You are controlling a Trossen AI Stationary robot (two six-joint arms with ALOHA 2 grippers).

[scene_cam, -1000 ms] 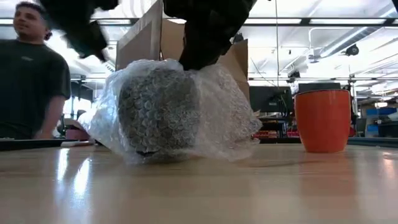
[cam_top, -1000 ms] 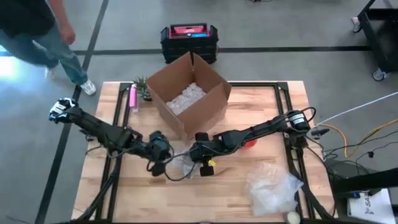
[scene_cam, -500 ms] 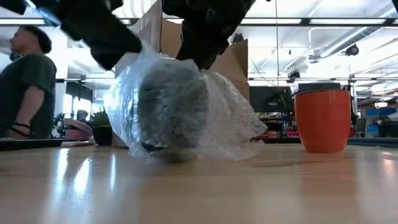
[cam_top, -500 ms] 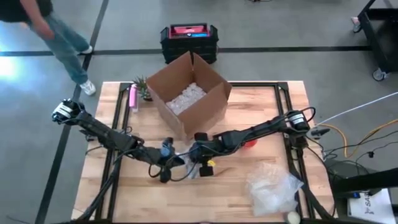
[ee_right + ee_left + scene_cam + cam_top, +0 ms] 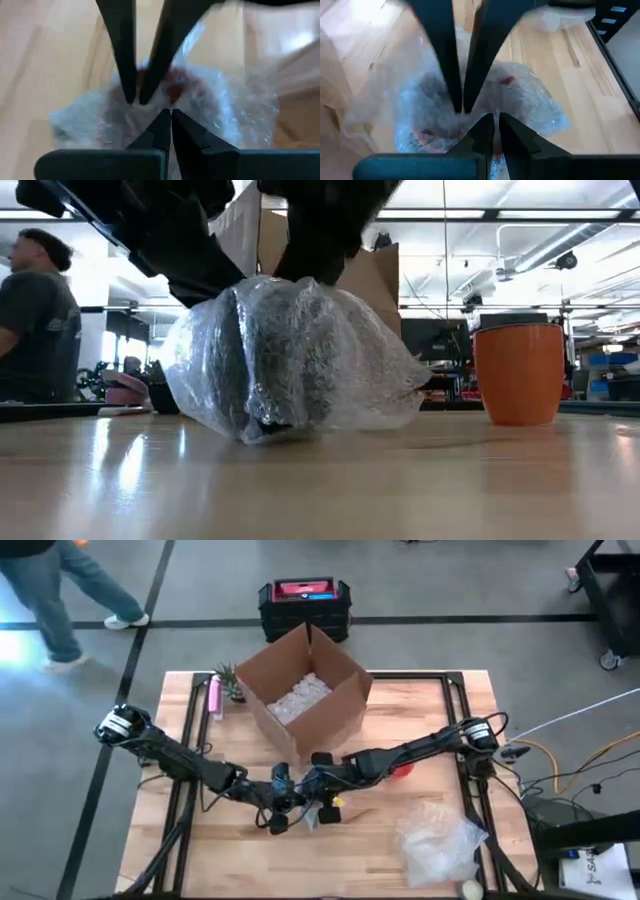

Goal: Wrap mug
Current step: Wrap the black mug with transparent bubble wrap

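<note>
grey concrete flooring is surrounding the pale wooden slatted table (image 5: 440, 730), where an open brown cardboard box (image 5: 305, 690) holding white crumpled packing fill is standing at the far middle. just near of the box, the mug wrapped in clear bubble wrap (image 5: 290, 360) is sitting on the wood as a rounded, wrinkly, dimpled bundle, with a dark shape showing through the film. both dark arms are meeting over it: the left gripper (image 5: 283, 805) is reaching in from the left and the right gripper (image 5: 318, 788) from the right. in the wrist views each gripper's fingers are pinching narrowly together on the film at the top of the bundle, tips almost touching the other arm's. a smooth orange mug (image 5: 519, 373) is standing upright to the right, apart from the bundle. a loose heap of clear bubble wrap (image 5: 440, 840) is lying at the near right. a person in a dark shirt (image 5: 38, 330) is standing beyond the table's left side.
</note>
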